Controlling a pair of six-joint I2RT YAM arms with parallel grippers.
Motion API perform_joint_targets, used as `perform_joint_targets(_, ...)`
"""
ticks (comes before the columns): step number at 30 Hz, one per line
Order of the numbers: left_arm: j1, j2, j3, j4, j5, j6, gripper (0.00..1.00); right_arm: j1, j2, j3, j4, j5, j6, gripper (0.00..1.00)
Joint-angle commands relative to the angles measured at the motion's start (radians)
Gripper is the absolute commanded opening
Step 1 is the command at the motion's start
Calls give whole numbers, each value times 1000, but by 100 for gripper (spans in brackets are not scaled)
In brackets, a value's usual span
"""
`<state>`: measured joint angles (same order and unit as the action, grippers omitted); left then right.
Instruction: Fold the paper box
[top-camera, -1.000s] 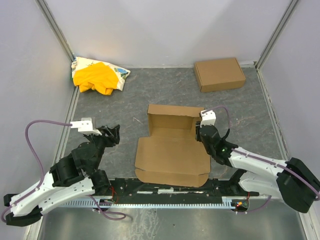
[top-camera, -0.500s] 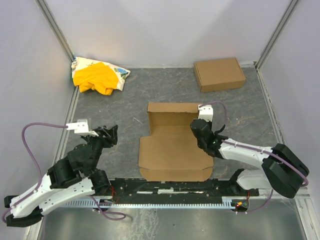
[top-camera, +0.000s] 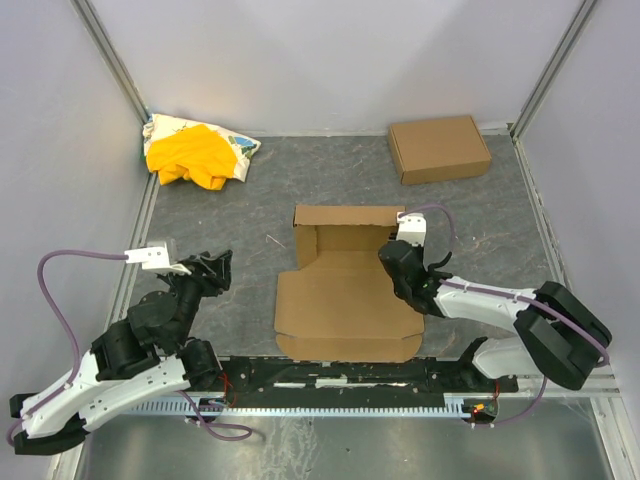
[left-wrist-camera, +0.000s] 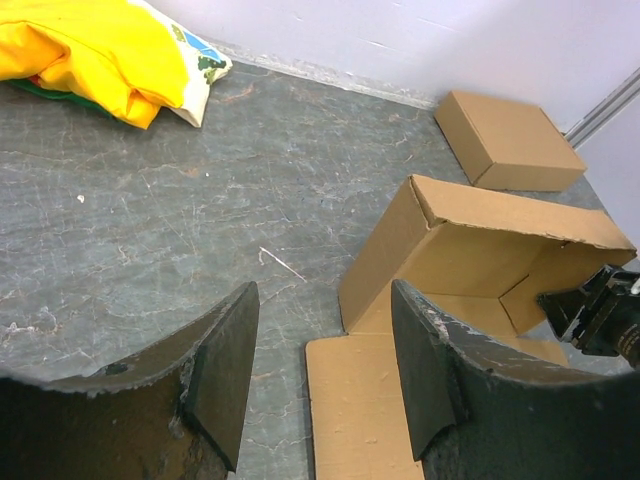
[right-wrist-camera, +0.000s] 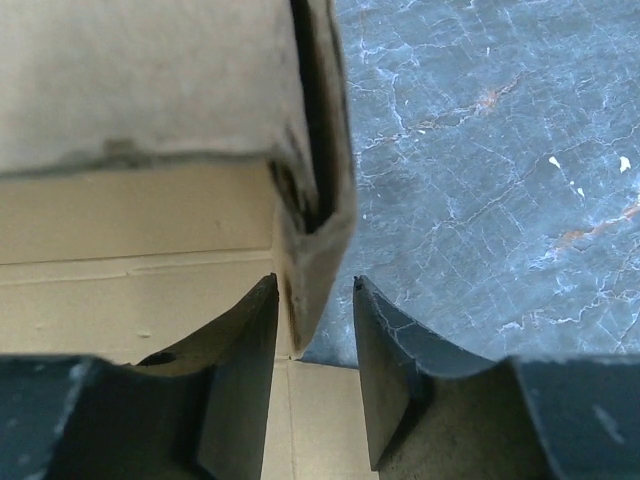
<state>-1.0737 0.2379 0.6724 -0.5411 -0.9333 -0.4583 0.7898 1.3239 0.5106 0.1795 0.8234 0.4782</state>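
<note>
The paper box (top-camera: 345, 300) lies mid-table, a brown cardboard sheet with its back and side walls raised and a flat panel toward me. In the left wrist view the paper box (left-wrist-camera: 480, 260) stands ahead and to the right. My left gripper (top-camera: 215, 268) is open and empty, left of the box, and its jaws (left-wrist-camera: 325, 380) frame the flat panel's left edge. My right gripper (top-camera: 392, 262) is at the box's right wall. Its jaws (right-wrist-camera: 314, 290) are open and straddle the near end of that doubled wall (right-wrist-camera: 318, 215) without clamping it.
A ready-made brown box (top-camera: 439, 148) sits at the back right and also shows in the left wrist view (left-wrist-camera: 508, 140). A yellow-and-white cloth heap (top-camera: 195, 152) lies at the back left. Enclosure walls close in both sides and the back. A rail (top-camera: 330, 375) runs along the near edge.
My right gripper is still at the box's right wall and now straddles it. The box has turned slightly. My left arm has drifted a little left.
</note>
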Motion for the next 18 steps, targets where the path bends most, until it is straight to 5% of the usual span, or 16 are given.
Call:
perform_joint_targets(1,-1,-9,0,19,-4,-41,62,3,20,0,61,3,20,44)
perform_joint_targets(3,-1,-10,0,20,-4,-41,62,3,37,13,55,9,24,36)
perform_joint_targets(5,0,-12,-2,17,-3,-42,62,3,56,36,25,15,37,14)
perform_joint_targets(7,-2,-12,-2,15,-1,-45,62,3,59,46,12,16,47,2)
perform_joint_targets(13,0,10,-28,32,-2,-7,54,3,45,54,-14,17,69,1)
perform_joint_targets(18,0,235,-116,138,72,0,64,3,6,53,-37,-7,77,1)
